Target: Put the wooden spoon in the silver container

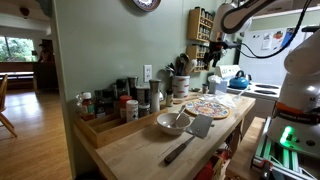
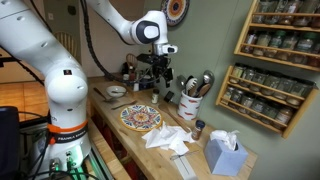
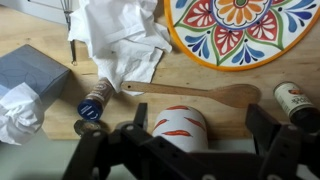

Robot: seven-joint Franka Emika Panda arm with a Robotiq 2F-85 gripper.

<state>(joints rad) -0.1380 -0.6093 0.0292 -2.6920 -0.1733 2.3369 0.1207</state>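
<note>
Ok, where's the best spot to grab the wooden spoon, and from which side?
Take the wooden spoon at mid-handle, coming straight down from above, with the pincer closing across its narrow width. It lies flat on the counter, and the handle is slim and straight. Mind the red-patterned cup close beside it.

The wooden spoon (image 3: 190, 93) is lying flat on the wooden surface (image 3: 25, 30), with its bowl pointing right in the wrist view. Just beside it, the white container (image 3: 180, 122) is standing upright, shiny and cylindrical, and is holding utensils in an exterior view (image 2: 191, 104).
</note>
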